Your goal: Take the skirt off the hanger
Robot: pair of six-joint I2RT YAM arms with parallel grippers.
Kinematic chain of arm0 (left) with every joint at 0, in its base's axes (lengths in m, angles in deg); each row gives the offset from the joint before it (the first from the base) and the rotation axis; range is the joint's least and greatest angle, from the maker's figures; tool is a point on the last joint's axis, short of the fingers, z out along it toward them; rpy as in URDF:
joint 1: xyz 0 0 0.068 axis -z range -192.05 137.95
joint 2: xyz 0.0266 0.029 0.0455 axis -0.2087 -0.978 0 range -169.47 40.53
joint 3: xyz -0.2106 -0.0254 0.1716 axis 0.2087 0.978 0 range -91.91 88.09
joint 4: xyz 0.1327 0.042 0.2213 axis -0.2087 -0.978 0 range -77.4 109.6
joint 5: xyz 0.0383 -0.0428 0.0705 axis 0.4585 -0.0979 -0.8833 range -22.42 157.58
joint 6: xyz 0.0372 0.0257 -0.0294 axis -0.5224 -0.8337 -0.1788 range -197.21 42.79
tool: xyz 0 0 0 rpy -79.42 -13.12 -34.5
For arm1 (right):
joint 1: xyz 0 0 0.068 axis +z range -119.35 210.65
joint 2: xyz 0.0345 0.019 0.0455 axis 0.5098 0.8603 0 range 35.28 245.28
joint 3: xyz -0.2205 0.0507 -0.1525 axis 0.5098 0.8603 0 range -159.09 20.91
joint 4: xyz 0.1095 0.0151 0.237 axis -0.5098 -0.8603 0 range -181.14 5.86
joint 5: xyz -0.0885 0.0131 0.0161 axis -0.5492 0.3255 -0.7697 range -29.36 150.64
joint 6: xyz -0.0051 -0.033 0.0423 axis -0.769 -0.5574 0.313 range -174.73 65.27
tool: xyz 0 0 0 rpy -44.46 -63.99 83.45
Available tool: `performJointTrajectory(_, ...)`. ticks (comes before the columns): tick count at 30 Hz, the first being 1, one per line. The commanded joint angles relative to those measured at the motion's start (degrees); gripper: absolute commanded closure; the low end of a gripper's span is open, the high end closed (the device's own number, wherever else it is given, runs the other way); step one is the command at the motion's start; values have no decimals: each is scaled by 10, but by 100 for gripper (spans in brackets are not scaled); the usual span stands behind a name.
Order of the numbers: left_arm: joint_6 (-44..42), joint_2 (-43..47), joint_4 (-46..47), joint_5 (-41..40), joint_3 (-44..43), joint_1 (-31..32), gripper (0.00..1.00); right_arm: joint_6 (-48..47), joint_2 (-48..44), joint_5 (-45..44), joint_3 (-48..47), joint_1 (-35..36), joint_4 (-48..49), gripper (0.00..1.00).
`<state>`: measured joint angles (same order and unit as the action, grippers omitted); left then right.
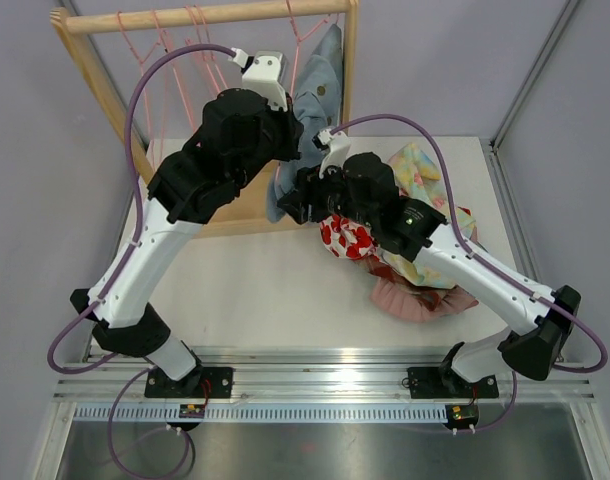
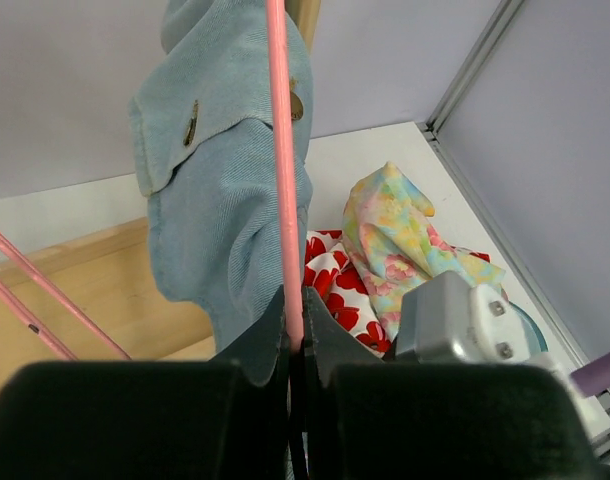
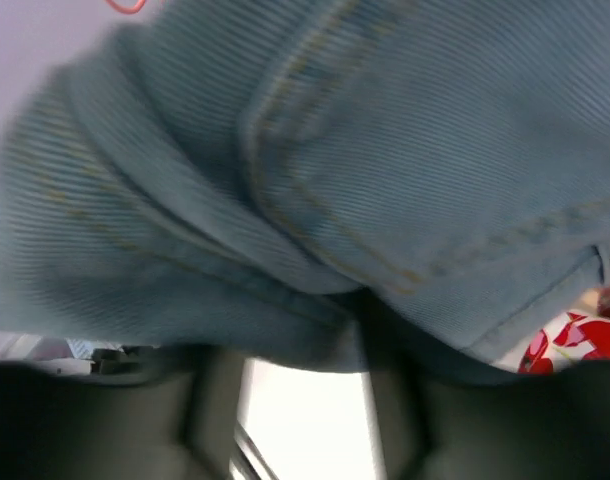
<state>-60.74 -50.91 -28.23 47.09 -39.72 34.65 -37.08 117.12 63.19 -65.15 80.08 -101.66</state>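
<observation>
Logging from largest to smallest, all positions referred to the wooden rack (image 1: 200, 14).

Tabletop (image 1: 265, 290): the rack stands on it.

Left arm (image 1: 225, 145): reaches up to the rack's right end. Right arm (image 1: 385, 205): comes in lower, just right of the rack's base.

Skirt (image 1: 320, 95), pale blue denim: hangs at the right end of the rack, under the top rail, draped on a pink hanger (image 2: 282, 180). Not yet off.

Heap of clothes (image 1: 425, 180) (pastel, red-flower print, pink): lies on the tabletop to the right of the rack.

Left fingers (image 2: 257, 355): pressed together on the hanger's pink wire, which runs up from them in front of the skirt.

Right fingers (image 3: 390, 400): right under the skirt's lower part, with cloth filling the wrist view. A gap shows between them, but I cannot tell whether any cloth is caught.

Step in hand (my reading): the left side steadies the hanger while the right side takes hold of the lower skirt.

The next move calls for:
- a firm pinch on the cloth;
- a pull down and away from the rack, toward the right;
- the left side keeping the wire fixed so it neither swings nor slides along the rail.

Risk: the buttoned waistband may snag on the wire.
</observation>
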Motion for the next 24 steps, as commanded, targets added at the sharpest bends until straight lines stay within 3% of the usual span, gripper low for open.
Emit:
performJointTrajectory(1,-7,45,105,-24,-8,3,100,-2,-12,-22,19,2,38,56)
performJointTrajectory(2,-9,49,106,-26,-7,3,100,-2,-19,-23,33,3,40,72)
performJointTrajectory(8,-17,57,107,-36,-4,3,100,11,-39,-40,92,2,54,90)
performJointTrajectory(9,-19,60,107,-39,-5,3,100,16,-41,-40,99,2,57,99)
performJointTrajectory(19,-67,64,106,-87,-56,3,100,77,-84,-42,299,17,107,100)
performJointTrajectory(24,-97,64,96,-121,-67,2,100,106,-146,-71,374,49,84,100)
